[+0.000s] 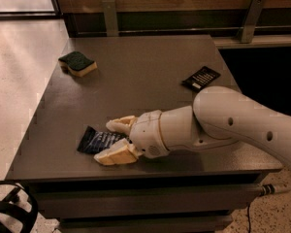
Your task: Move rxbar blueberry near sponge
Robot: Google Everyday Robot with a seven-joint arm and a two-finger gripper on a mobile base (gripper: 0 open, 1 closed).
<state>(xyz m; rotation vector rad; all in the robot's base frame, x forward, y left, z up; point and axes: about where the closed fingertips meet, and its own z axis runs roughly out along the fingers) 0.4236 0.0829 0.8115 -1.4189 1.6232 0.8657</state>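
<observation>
The cream hand (pixel 105 142), fingers spread, straddles the glossy dark blue rxbar blueberry (pixel 91 141) on the matte table (pixel 150 72).

Smooth white tubular arm (pixel 242 125), dark round holes; gripper (pixel 104 142), cream fingers (pixel 117 154), near table (pixel 145 72) front.

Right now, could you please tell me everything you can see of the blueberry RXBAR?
The blueberry RXBAR is a flat, dark blue, glossy wrapper with pale lettering. It lies flat on the table near the front left edge. Its left end is in plain view, while its right end is hidden behind the gripper, whose open fingers sit one on each side of it. Whether they touch it cannot be told.
</observation>
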